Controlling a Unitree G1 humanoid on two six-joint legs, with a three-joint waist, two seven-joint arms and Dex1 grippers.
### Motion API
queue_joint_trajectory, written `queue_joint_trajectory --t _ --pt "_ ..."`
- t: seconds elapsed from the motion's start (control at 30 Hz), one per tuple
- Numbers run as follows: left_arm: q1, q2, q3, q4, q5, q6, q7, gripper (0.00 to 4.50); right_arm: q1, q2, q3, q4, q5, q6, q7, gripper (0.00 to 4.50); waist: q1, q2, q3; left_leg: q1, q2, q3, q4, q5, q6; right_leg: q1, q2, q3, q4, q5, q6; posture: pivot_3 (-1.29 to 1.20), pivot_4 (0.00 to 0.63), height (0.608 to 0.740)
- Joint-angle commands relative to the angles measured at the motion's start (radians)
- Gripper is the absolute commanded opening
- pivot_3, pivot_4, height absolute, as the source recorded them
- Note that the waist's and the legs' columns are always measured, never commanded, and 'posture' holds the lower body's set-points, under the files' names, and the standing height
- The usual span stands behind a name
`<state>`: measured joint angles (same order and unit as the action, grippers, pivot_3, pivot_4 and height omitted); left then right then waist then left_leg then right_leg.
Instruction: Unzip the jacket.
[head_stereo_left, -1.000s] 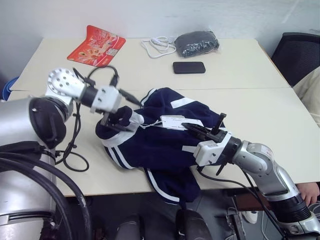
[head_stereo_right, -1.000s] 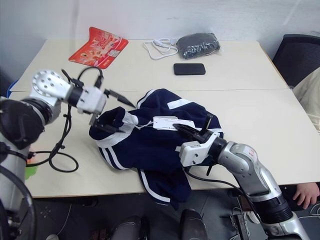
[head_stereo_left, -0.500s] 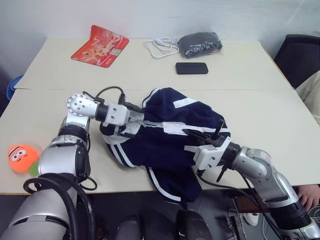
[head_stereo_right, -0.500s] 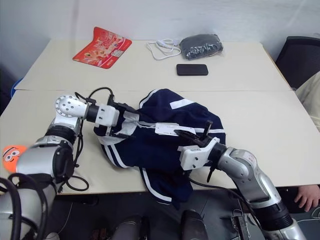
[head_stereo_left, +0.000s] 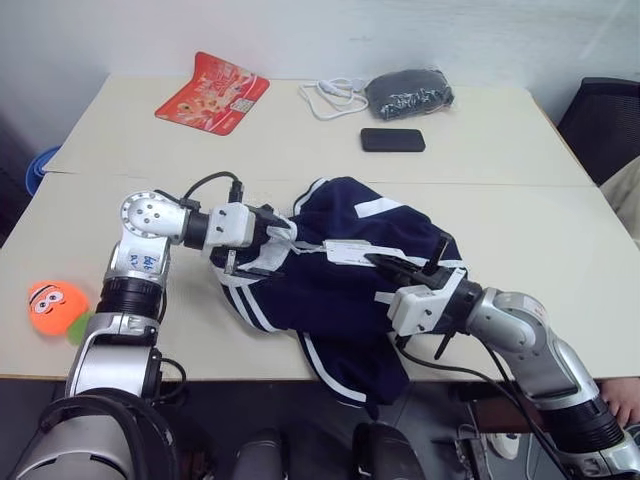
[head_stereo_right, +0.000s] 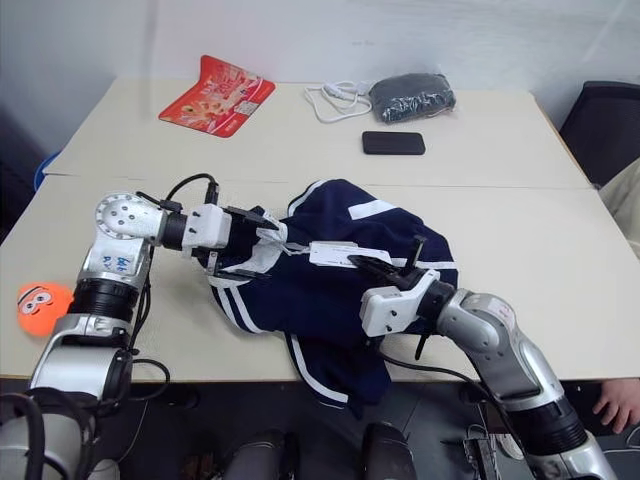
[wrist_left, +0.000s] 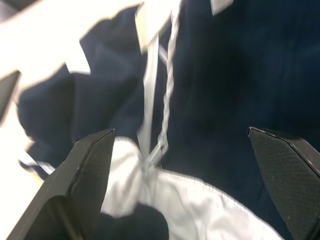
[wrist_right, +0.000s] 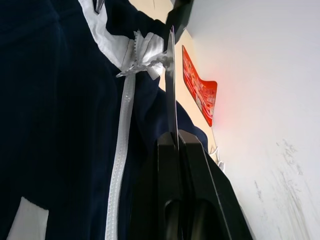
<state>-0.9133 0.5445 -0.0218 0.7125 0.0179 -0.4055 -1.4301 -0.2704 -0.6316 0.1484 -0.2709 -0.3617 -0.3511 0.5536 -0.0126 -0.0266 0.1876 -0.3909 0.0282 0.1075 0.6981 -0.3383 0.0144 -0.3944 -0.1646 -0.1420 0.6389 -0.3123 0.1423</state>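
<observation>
Jacket (head_stereo_left: 350, 290), large navy-blue fabric with white stripes, lies crumpled on the bench (head_stereo_left: 560, 230) between both grippers: left gripper (wrist_left: 182, 150) fingers apart astride the collar zipper pull, awaiting closure; right gripper (head_stereo_right: 385, 268) fingers together, pinching a thin edge.

Navy-blue jacket (head_stereo_left: 350, 300) with white stripes and a white tag (head_stereo_left: 352, 251) under my black fingers (wrist_left: 85, 175). Beyond it I see a red printed packet (head_stereo_left: 212, 92), a black phone (head_stereo_left: 393, 140), a speckled dark grey bundle (head_stereo_left: 408, 90), an orange toy (head_stereo_left: 52, 305).
</observation>
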Motion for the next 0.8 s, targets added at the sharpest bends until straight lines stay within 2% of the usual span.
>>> queue_joint_trajectory --t 0.03,0.3,0.47,0.63,0.8 --pt "-0.086 -0.001 -0.027 0.126 0.018 -0.076 0.046 4.47 -0.012 -0.017 -0.027 -0.022 0.031 -0.009 0.006 0.00 0.003 0.000 0.000 0.000 0.000 0.000 0.000 0.000 0.000 0.000 0.000 0.000 -0.001 0.000 0.000 0.00 0.150 0.740" --pt "-0.237 -0.034 -0.069 0.363 0.053 -0.162 0.098 4.47 0.001 -0.020 -0.034 -0.037 0.030 0.006 0.005 0.00 0.009 0.000 0.000 0.000 -0.001 0.001 0.000 -0.001 0.001 0.001 0.000 -0.001 -0.002 0.000 0.000 0.00 0.150 0.740" --pt "-0.245 -0.033 -0.123 0.446 0.118 -0.205 0.128 4.47 -0.008 -0.015 -0.042 -0.049 0.035 0.027 0.003 0.00 0.008 0.000 0.000 0.000 -0.001 0.001 -0.001 -0.001 0.001 0.000 0.000 -0.001 -0.002 0.000 0.000 0.00 0.150 0.740" --pt "-0.246 -0.019 -0.187 0.525 0.221 -0.231 0.266 4.47 -0.025 -0.023 -0.057 -0.055 0.048 0.050 0.009 0.00 0.009 0.000 0.000 0.000 -0.001 0.001 -0.001 -0.001 0.001 0.000 0.000 -0.001 -0.002 0.000 0.000 0.00 0.150 0.740" --pt "-0.247 -0.016 -0.205 0.568 0.260 -0.191 0.359 4.47 -0.037 -0.029 -0.074 -0.051 0.057 0.066 0.014 0.00 0.011 0.000 0.000 0.000 -0.001 0.000 0.000 -0.001 0.001 0.002 0.000 -0.001 -0.002 0.000 0.000 0.00 0.150 0.740"
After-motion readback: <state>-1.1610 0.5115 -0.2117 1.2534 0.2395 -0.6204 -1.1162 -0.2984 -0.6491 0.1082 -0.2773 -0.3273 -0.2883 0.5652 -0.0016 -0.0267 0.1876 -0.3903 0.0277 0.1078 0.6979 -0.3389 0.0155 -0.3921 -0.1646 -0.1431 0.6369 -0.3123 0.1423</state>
